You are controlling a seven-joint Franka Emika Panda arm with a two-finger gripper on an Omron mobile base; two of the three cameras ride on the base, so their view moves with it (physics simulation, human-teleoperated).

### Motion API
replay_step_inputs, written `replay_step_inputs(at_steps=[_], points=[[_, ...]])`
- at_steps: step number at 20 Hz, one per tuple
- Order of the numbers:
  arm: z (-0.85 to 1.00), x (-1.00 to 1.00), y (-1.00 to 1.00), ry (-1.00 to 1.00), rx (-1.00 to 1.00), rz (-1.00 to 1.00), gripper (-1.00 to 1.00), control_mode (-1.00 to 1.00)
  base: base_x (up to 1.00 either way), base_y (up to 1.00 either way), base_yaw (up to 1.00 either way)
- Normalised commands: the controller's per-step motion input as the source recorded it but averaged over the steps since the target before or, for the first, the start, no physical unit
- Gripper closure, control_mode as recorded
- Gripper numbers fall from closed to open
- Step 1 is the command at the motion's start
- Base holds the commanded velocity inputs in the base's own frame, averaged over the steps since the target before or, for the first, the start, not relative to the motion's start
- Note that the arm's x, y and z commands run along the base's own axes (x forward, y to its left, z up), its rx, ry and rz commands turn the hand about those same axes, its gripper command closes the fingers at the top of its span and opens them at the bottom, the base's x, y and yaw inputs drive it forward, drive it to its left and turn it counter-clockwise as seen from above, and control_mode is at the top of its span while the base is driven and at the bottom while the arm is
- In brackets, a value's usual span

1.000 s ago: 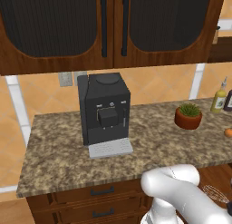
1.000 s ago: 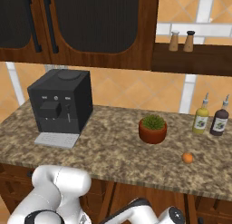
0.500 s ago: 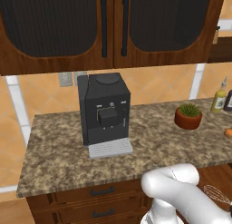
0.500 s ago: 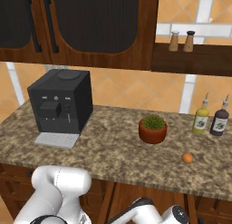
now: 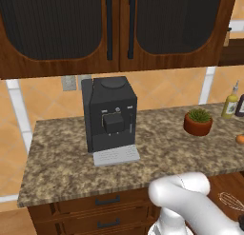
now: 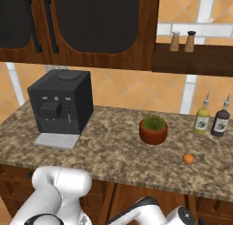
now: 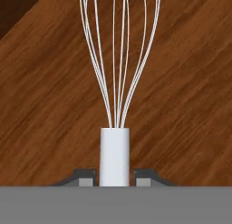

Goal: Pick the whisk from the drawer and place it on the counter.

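One whisk (image 7: 118, 82), silver with thin wire loops above a pale handle, sits clamped between the gripper (image 7: 115, 177) fingers over the wooden drawer floor (image 7: 181, 96).

Silver whisk (image 7: 115, 141); speckled brown-beige counter (image 5: 62, 167); black coffee machine (image 5: 109, 115)

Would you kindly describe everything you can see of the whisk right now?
The whisk is slim, of silvery metal: thin wire loops fan out from a pale, narrow rod handle. In the hand view it lies over the wooden drawer floor, its handle clamped between the shut gripper fingertips, loops pointing away from the hand. The left base view shows its loops low at the right.
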Motion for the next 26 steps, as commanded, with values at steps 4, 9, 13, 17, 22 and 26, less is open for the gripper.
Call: replay_step_inputs(at_steps=[4, 9, 13, 17, 22, 26], points=[[0.77, -0.6, 0.0, -0.01, -0.05, -0.08, 1.0, -1.0, 0.0, 0.0, 0.0], [0.99, -0.21, 0.19, -0.14, -0.14, -0.01, 1.0, -1.0, 0.0, 0.0, 0.0], [1.0, 0.0, 0.44, -0.21, -0.17, 0.03, 1.0, -1.0, 0.0, 0.0, 0.0], [0.93, 0.4, 0.65, -0.21, -0.08, 0.09, 1.0, -1.0, 0.0, 0.0, 0.0], [0.88, 0.8, 0.32, -0.02, -0.01, 0.05, 1.0, -1.0, 0.0, 0.0, 0.0], [0.28, 0.98, 0.35, 0.03, -0.03, 0.0, 1.0, -1.0, 0.0, 0.0, 0.0]])
